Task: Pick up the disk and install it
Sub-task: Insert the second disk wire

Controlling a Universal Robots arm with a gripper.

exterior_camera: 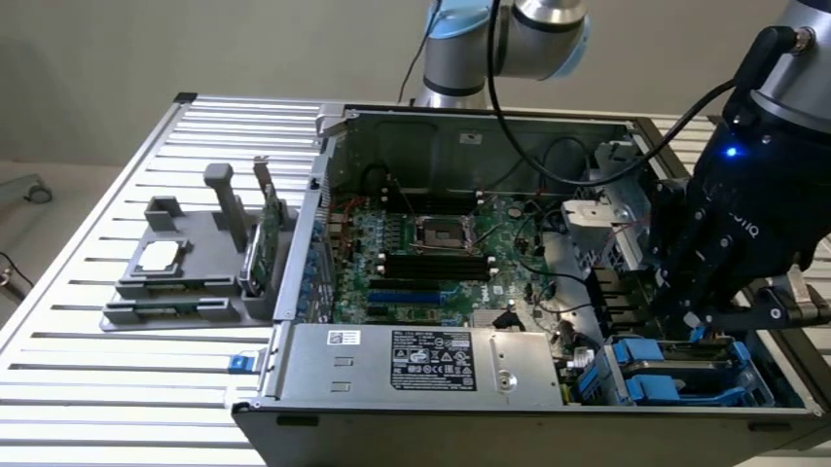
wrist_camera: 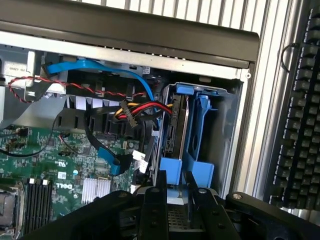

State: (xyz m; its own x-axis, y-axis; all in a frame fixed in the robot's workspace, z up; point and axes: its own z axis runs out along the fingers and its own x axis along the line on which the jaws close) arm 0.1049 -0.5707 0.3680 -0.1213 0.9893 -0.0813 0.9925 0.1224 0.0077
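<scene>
You have the gripper (exterior_camera: 711,321) low over the drive bay (exterior_camera: 688,375) at the corner of the open computer case (exterior_camera: 520,389) nearest the camera, on the exterior view's right. In the wrist view its two fingers (wrist_camera: 155,210) stand close together, clear of the blue carrier tab (wrist_camera: 186,172) of the disk (wrist_camera: 181,125). I judge there is no pinch on that tab.

The disk stands on edge inside the bay, its metal body framed in blue plastic, the bay's grey wall just beside it. It appears seated deep in the slot, so I judge the installing step to be at or near its end. An edge-on hold suits a narrow vertical slot; it leaves the disk's flat sides free to slide between the bay walls.

Note the red, yellow and black cable bundle (wrist_camera: 142,111) lying just beside the disk's inner face, with a blue data cable (wrist_camera: 115,72) arching above it. The grey tray (exterior_camera: 182,277) holding spare parts sits outside the case on the slatted table (exterior_camera: 78,379), well apart from the work.
</scene>
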